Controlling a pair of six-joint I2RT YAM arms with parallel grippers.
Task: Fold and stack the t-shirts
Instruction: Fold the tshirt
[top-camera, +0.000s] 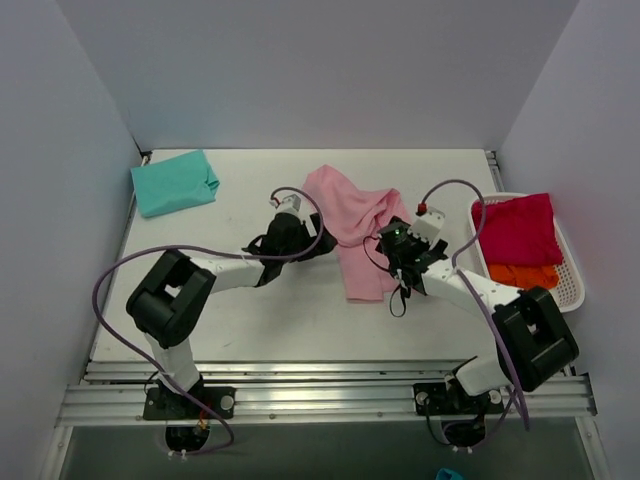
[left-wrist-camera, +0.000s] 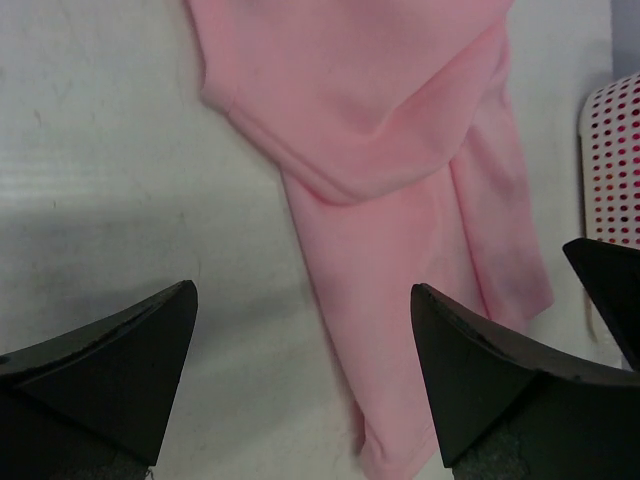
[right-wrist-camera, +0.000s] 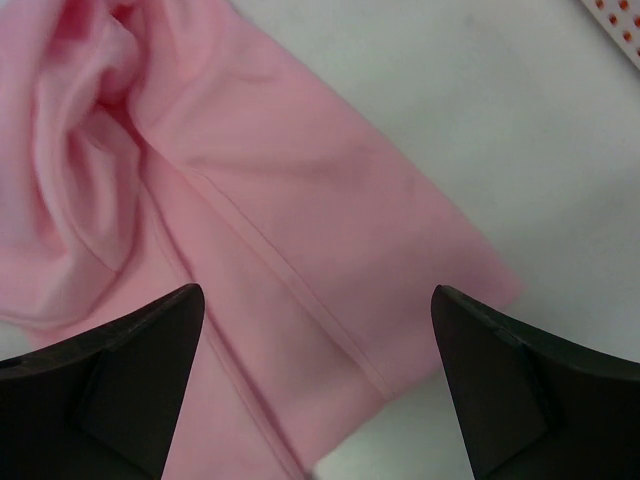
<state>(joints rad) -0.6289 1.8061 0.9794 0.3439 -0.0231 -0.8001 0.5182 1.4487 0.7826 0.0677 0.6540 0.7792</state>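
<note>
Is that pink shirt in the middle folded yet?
Not folded. The pink t-shirt lies rumpled on the table, bunched at its far end with creases and a strip trailing toward the arms.

Orange shirt (top-camera: 523, 275) in the basket (top-camera: 572, 262) is mostly buried under the red one (top-camera: 520, 230), and the pink shirt's (top-camera: 350, 215) basket-side edge disappears under the right arm (top-camera: 455, 280).

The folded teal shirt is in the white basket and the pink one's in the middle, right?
No. The top view shows the teal shirt on the table, far left, not in the basket. The pink shirt is in the middle.
</note>
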